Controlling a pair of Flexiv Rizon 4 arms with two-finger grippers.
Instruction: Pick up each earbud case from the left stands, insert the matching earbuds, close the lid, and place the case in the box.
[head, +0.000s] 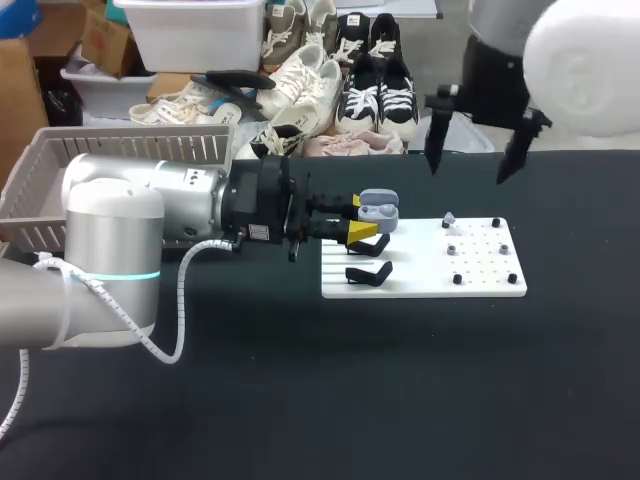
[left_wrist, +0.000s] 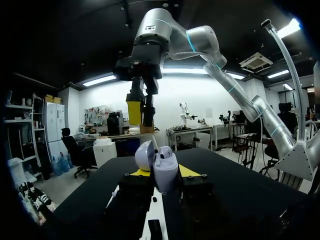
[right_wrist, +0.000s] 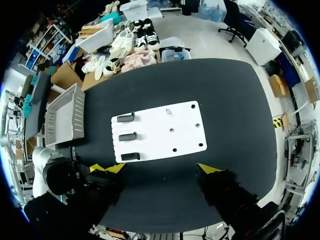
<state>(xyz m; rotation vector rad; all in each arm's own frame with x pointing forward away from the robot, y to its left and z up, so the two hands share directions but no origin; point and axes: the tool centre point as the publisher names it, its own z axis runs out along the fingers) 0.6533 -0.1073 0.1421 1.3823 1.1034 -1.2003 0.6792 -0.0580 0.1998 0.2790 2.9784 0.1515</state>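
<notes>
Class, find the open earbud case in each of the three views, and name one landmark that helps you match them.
Head view: the earbud case sits between the left gripper's yellow tips, over the stand end of the white board.
Left wrist view: the case is held between that gripper's own fingers, lid open.
Right wrist view: it cannot be made out.
Shared landmark: the white board with its black stands.

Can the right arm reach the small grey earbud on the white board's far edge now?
Probably yes: the right gripper hangs open above and behind the small grey earbud, nothing between. The left gripper, shut on the open lavender-grey earbud case, is at the white board's stand side, apart from it.
</notes>
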